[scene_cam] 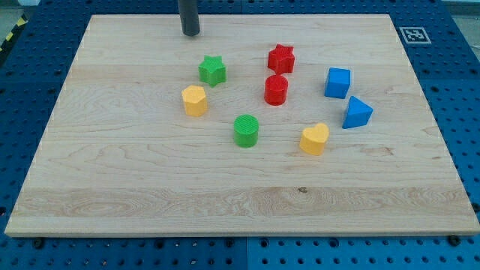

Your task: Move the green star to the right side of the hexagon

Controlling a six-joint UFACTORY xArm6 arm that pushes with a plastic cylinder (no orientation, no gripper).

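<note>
While the wooden board [112, 180] fills most of the view on a blue pegboard table [30, 75], we keep our rod [190, 15] upright near the board's top edge, with my tip [190, 34] resting on bare wood. We have no fingers to spread or close; the rod ends plain and touches no block.

From the tip, the green star [212, 70] lies at about 5 o'clock, near but clearly apart. The yellow hexagon [194, 100] sits just beside the star at its 7 o'clock, so the star is above and slightly right of the hexagon, with a small gap between them.

At 4 o'clock from the hexagon stands the green cylinder [246, 130]. The red cylinder [276, 89] is at 1 o'clock from that one, and the red star [281, 58] is just above it at 12 o'clock. The yellow heart [314, 139] lies at 3 o'clock from the green cylinder.

On the view's right, the blue cube [337, 82] sits at 3 o'clock from the red cylinder, and the blue triangle [357, 112] is just beside the cube at its 5 o'clock. A small black-and-white marker [413, 34] lies off the board's top right corner.
</note>
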